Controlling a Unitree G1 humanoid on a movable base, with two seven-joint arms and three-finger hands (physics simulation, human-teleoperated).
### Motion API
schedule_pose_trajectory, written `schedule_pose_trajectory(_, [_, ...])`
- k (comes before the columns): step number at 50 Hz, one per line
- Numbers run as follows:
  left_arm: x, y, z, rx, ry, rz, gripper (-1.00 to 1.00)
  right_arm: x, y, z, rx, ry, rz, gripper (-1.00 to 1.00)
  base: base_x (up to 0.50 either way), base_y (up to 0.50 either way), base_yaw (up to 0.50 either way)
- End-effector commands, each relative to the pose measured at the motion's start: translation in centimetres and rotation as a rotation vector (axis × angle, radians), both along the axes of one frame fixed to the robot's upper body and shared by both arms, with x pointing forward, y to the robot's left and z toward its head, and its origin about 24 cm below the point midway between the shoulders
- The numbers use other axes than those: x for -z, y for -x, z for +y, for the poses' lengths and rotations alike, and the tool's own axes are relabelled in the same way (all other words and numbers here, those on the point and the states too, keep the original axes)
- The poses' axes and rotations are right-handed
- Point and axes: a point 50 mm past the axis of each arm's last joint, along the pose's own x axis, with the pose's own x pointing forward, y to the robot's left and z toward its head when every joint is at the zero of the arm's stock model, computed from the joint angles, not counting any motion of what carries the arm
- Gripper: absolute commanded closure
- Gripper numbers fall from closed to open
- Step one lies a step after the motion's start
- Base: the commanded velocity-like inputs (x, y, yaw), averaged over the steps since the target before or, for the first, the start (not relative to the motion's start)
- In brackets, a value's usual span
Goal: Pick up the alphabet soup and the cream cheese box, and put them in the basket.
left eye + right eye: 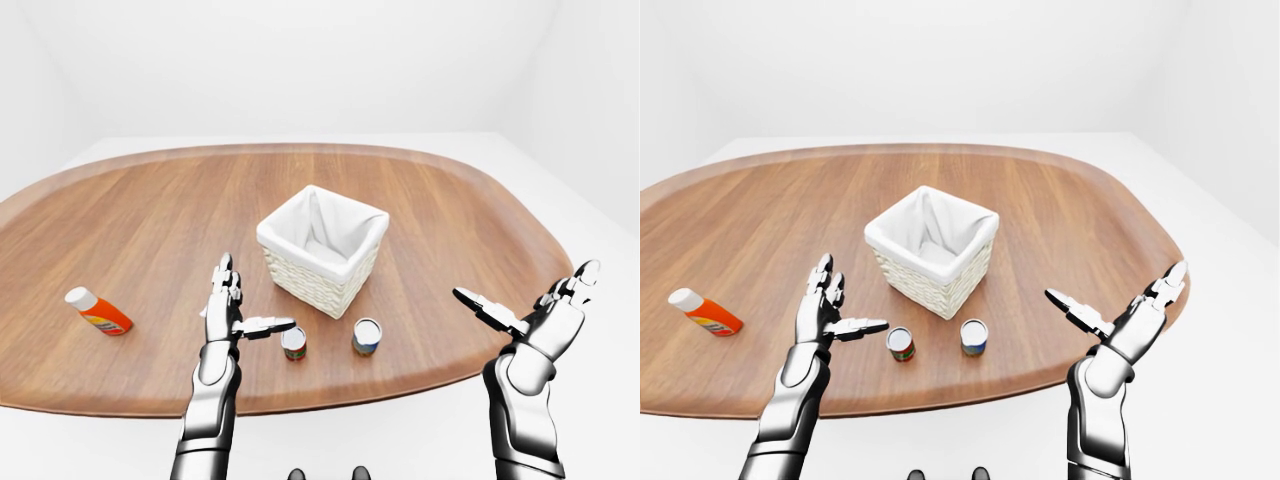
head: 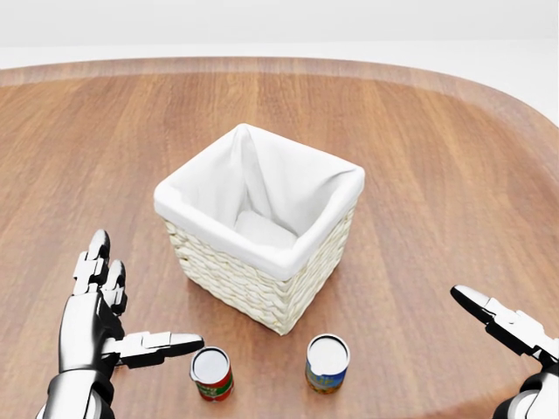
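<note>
Orange bottle (image 1: pixel 98 311) lies far left on tabletop (image 1: pixel 150 230). Left robot hand (image 2: pixel 100 319) released, thumb just beside red can (image 2: pixel 211 373). Blue can (image 2: pixel 327 362) at 3 o'clock of it, basket (image 2: pixel 262 288) at 12. Right robot hand (image 1: pixel 530 305) released, holding nothing.

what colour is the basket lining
White, over a pale woven basket; clearest in the head view.

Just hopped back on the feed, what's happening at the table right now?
Nothing is held yet. The left hand is open, its thumb reaching toward the red-labelled can. A blue-labelled can stands beside it, both below the empty basket in the head view. The right hand hovers open. An orange bottle lies far left.
</note>
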Motion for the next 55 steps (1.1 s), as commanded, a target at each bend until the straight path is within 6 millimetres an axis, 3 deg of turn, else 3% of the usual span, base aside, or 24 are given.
schedule_pose_trajectory(1, [0.06, -0.06, 0.01, -0.001, 0.002, 0.002, -1.00, 0.04, -0.06, 0.02, -0.001, 0.008, 0.001, -1.00, 0.19, 0.00, 0.00])
schedule_pose_trajectory(55, [0.20, -0.09, 0.08, -0.005, -0.001, 0.002, -1.00, -0.01, 0.02, 0.14, -0.003, 0.012, 0.000, -1.00, 0.19, 0.00, 0.00])
